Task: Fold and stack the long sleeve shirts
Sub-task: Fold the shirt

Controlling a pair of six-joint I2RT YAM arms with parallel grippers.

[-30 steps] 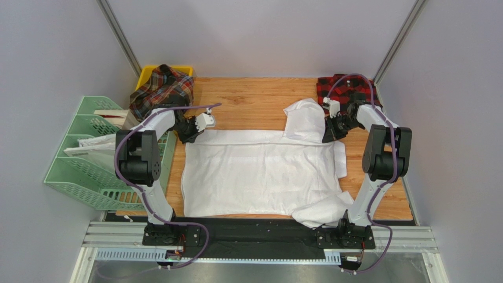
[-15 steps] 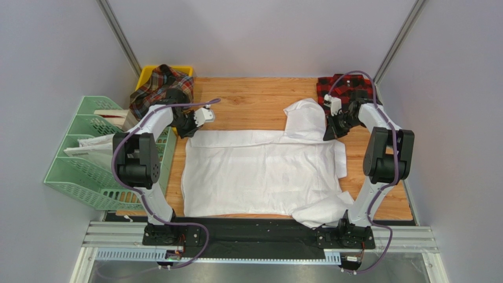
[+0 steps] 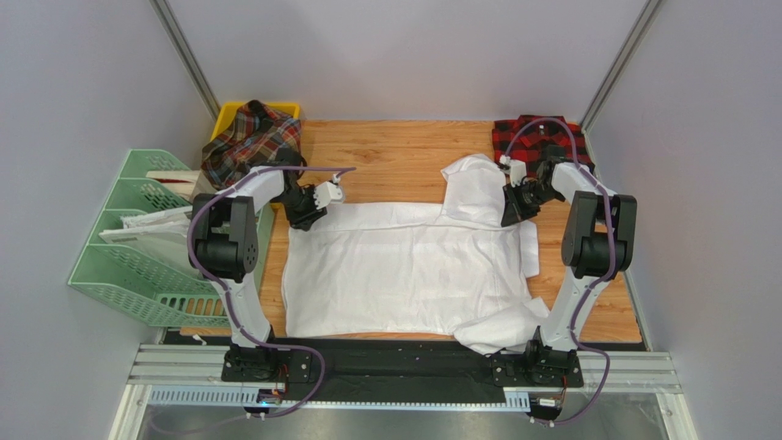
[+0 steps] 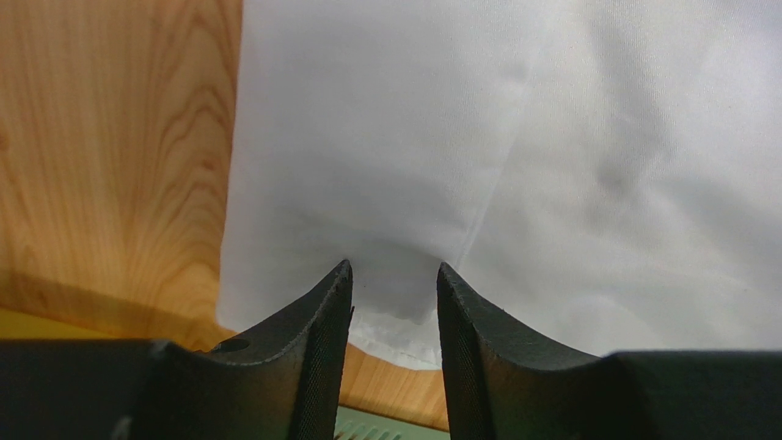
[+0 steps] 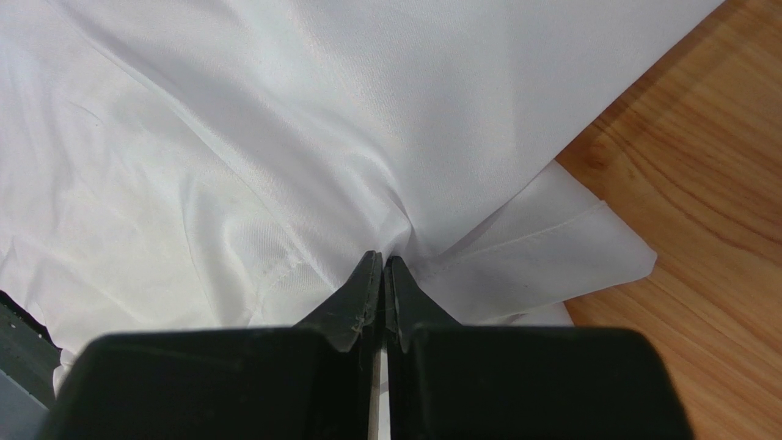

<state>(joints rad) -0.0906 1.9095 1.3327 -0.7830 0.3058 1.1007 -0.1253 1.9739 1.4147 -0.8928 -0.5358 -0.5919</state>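
Note:
The large white shirt (image 3: 404, 270) lies spread flat across the middle of the wooden table, with one sleeve bunched at the far right and another at the near right. My left gripper (image 3: 303, 215) is at the shirt's far left corner. In the left wrist view (image 4: 395, 275) its jaws stand open with the cloth's corner edge (image 4: 404, 312) between them. My right gripper (image 3: 508, 215) is at the far right shoulder, shut on a pinch of the white cloth (image 5: 383, 261). The red-and-black checked shirt (image 3: 537, 137) lies at the far right corner. The tartan shirt (image 3: 252, 137) lies at the far left.
The tartan shirt rests on a yellow bin (image 3: 229, 112). A green file rack (image 3: 138, 238) holding white paper sheets (image 3: 147, 225) stands along the left table edge, close to my left arm. Bare wood (image 3: 395, 156) shows beyond the white shirt.
My left gripper has opened at the shirt's far left corner. My right gripper has stayed shut at the far right shoulder.

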